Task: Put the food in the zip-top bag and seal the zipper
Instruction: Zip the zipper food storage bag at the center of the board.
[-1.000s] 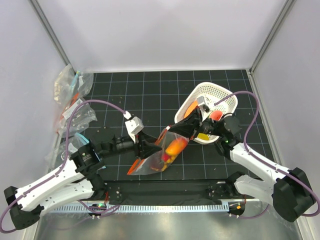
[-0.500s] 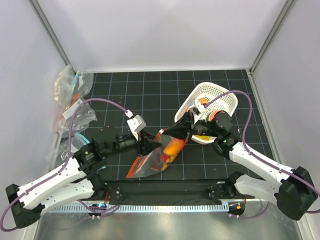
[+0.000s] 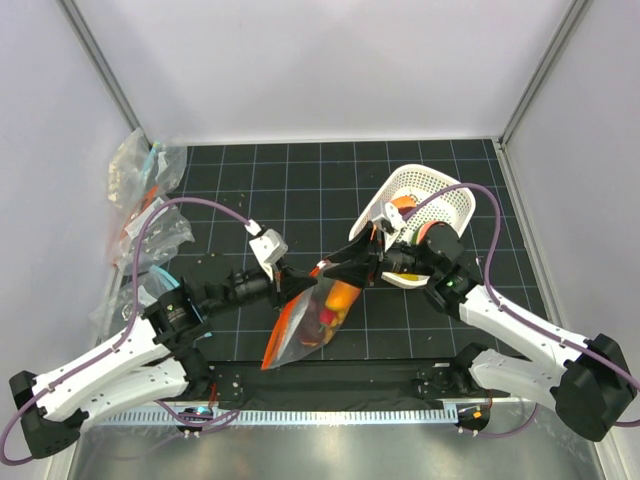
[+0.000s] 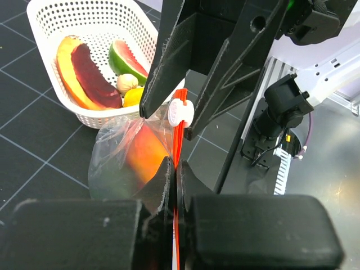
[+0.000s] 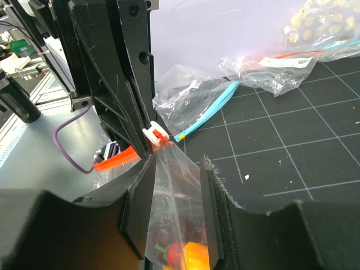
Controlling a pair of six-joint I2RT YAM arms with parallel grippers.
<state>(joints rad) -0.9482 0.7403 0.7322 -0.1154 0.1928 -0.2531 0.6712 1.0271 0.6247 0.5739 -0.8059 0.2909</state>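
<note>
Fingers [image 4: 163, 181] of the left gripper [image 4: 173, 169] pinch shut on the narrow red-orange zipper strip [image 4: 178, 143] of the clear plastic zip-top bag [image 3: 315, 320], held up between the arms. Its small white slider [image 4: 180, 112] sits just ahead along the strip, at the tips of the right gripper [image 5: 177, 166], whose jaws stand parted astride the bag.

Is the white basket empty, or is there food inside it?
Not empty. The left wrist view shows a watermelon slice, a long orange and dark red piece and two small round pieces inside the white basket.

Black gridded mat [image 3: 300, 185] with white lattice basket [image 3: 452, 205] at right, clear bags [image 3: 135, 178] at left edge
</note>
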